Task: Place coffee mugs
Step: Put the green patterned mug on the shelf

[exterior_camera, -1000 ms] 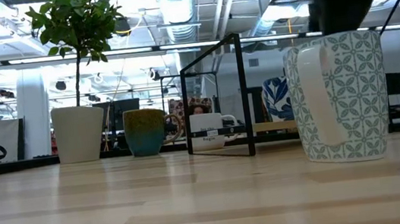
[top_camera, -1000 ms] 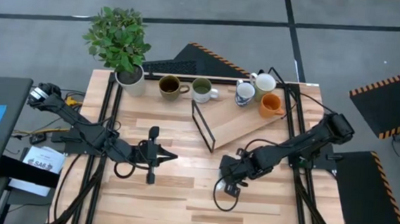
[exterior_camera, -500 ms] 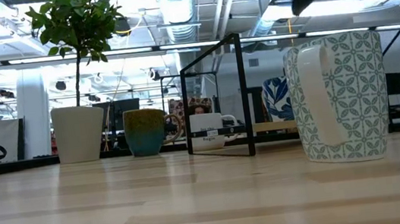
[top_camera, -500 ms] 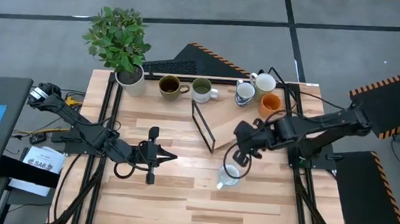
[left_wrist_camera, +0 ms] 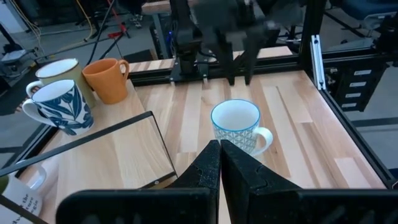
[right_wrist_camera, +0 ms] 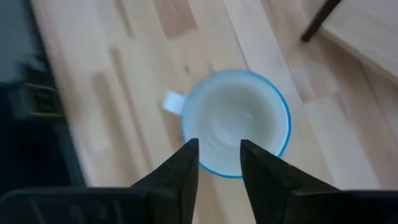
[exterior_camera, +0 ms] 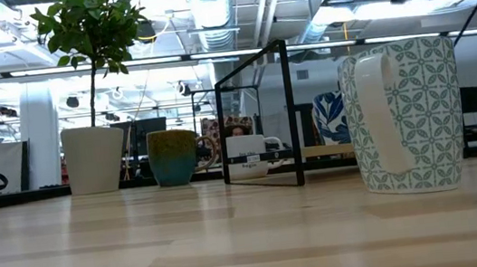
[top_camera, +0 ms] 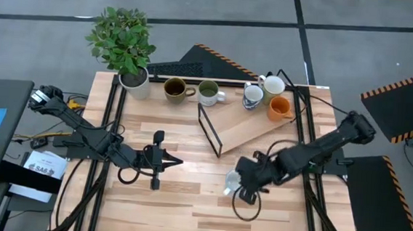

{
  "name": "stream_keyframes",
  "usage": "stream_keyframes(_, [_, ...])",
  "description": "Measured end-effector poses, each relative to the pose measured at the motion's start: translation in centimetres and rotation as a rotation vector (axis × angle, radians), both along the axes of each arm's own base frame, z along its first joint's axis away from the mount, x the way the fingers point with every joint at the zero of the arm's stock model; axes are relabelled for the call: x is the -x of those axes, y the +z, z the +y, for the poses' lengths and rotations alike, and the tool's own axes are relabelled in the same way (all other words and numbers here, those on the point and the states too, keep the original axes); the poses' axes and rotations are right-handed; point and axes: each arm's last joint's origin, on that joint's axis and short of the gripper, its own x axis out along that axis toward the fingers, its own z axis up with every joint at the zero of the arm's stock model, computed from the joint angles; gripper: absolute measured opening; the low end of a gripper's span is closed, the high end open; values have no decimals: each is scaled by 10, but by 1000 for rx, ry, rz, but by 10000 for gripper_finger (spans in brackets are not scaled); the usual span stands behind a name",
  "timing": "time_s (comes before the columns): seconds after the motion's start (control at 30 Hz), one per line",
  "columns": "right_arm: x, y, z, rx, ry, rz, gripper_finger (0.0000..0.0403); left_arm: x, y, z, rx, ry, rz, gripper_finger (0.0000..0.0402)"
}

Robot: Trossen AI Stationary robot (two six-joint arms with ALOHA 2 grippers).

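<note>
1. While I monitor from the remote station, the blue-patterned mug (top_camera: 234,181) stands upright on the surface (top_camera: 186,201), in the near right part, handle toward the near side.
2. I see the right hand (right_wrist_camera: 219,163) poised directly over this mug, its two fingers (right_wrist_camera: 180,171) apart and raised above the right part of the rim; neither finger clamps the mug.
3. I see the left hand (left_wrist_camera: 219,163) at the near left-centre of the surface, fingers together and holding nothing, pointed toward the patterned mug.
4. I count five further mugs along the far edge: brown mug (top_camera: 174,89), pale mug with green inside (top_camera: 209,93), white mug with blue leaves (top_camera: 252,96), cream mug (top_camera: 273,85), orange mug (top_camera: 279,107).
5. A black wire frame (top_camera: 209,129) stands near the centre, beside a sloping wooden board (top_camera: 253,130).
6. A potted plant (top_camera: 124,44) occupies the far left corner.
</note>
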Motion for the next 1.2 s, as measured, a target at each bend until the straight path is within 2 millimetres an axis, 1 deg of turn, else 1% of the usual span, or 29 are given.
stream_keyframes(0.07, [-6,-13,6,42,2,32,153,0,0,0,0,0,1,0])
stream_keyframes(0.13, [-13,-27,8,85,-4,72,160,0,0,0,1,2,-1,0])
stream_keyframes(0.23, [-23,-46,6,130,-1,137,169,0,0,0,-3,4,-2,0])
stream_keyframes(0.3, [-27,-53,1,149,2,164,173,0,0,0,-4,4,-3,0])
stream_keyframes(0.43, [-31,-52,-8,152,-14,172,177,0,0,0,-6,4,-2,0])
stream_keyframes(0.5, [-29,-46,-10,147,-16,161,177,0,0,0,-8,3,-1,0])
stream_keyframes(0.63, [-21,-24,-12,131,-17,94,177,0,0,0,-10,3,3,0])
stream_keyframes(0.77, [-16,-18,-13,159,-26,76,177,0,0,0,-3,5,3,0])
stream_keyframes(0.87, [-17,-24,-14,178,-28,113,177,0,0,0,-3,5,3,0])
stream_keyframes(1.2, [-33,-60,-17,257,11,254,177,0,0,0,-3,5,3,0])
